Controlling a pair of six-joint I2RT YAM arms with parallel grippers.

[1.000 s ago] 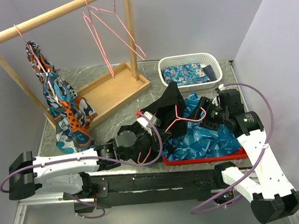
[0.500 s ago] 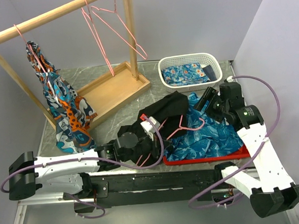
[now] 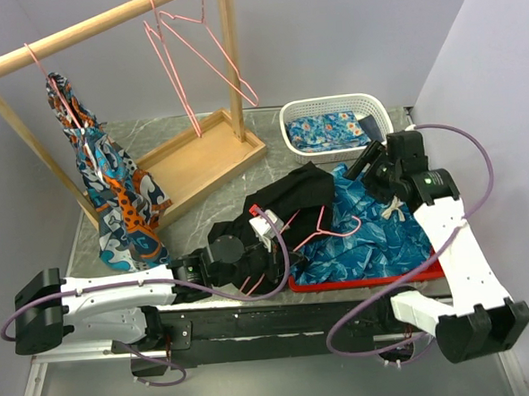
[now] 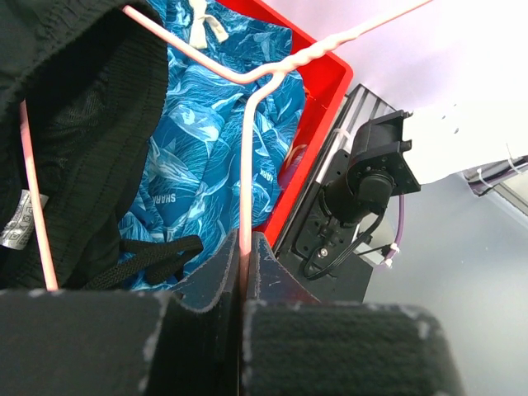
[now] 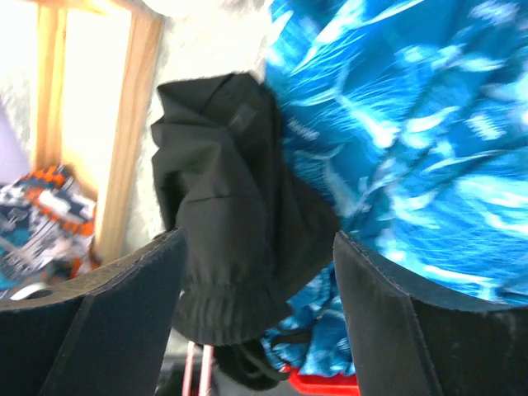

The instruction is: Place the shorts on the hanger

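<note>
The black shorts (image 3: 298,196) lie bunched at the red tray's left end, partly over the pink hanger (image 3: 324,223). My left gripper (image 3: 269,243) is shut on the hanger's wire below its twisted neck. In the left wrist view (image 4: 245,247) the wire (image 4: 246,165) runs up from between the pads, and the shorts (image 4: 74,124) show a pale label (image 4: 16,224). My right gripper (image 3: 363,163) is open and empty above the tray's far side. In the right wrist view (image 5: 257,239) the shorts (image 5: 235,206) lie below its spread fingers.
A blue patterned cloth (image 3: 379,236) fills the red tray (image 3: 359,280). A white basket (image 3: 336,122) stands behind it. A wooden rack (image 3: 208,161) holds spare pink hangers (image 3: 184,59) and an orange-and-blue garment (image 3: 111,185) at the left.
The shorts, raised to a peak a second ago, have dropped flat. My right gripper has moved level toward the far side. The left arm has shifted slightly nearer, still holding the hanger.
</note>
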